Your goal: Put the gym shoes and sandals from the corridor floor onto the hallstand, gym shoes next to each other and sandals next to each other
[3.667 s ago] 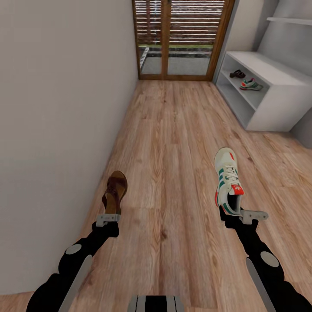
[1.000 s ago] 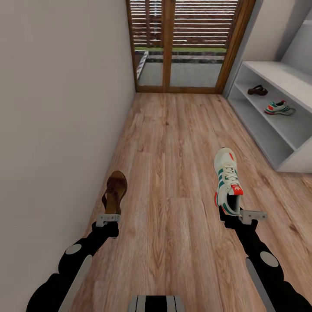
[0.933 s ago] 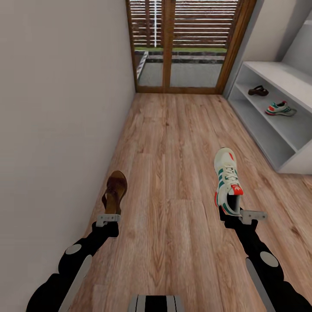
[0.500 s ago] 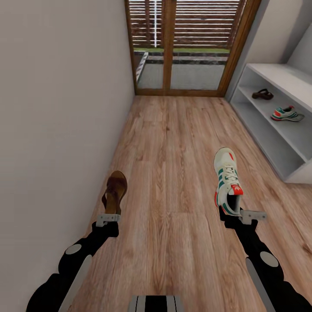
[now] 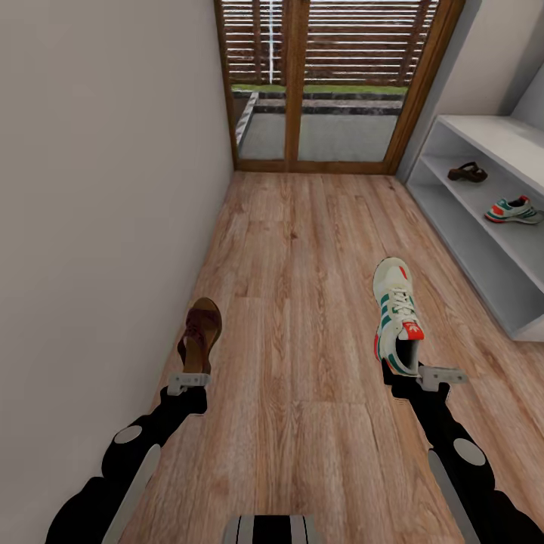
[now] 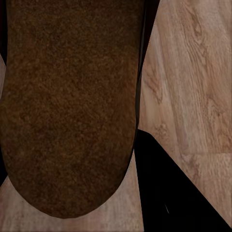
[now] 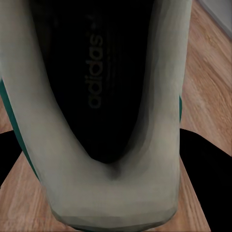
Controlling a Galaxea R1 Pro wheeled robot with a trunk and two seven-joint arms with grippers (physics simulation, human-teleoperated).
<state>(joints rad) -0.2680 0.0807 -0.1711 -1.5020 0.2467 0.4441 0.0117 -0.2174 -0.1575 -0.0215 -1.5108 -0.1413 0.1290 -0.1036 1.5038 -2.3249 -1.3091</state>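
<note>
Left claw point(image 5: 189, 380) gripping sandal point(image 5: 200, 332), right claw point(image 5: 421, 372) gripping sneaker point(image 5: 397, 313)

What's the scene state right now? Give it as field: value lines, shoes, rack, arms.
left gripper: jaws shut on the heel end of a brown sandal, toe pointing away from the robot
right gripper: jaws shut on the heel of a gym shoe, toe pointing away
hallstand: ahead on the right, by the wall
on hallstand shelf: second sandal and second gym shoe, apart from each other
corridor floor: wood planks
far end: wood-framed glass door
</note>
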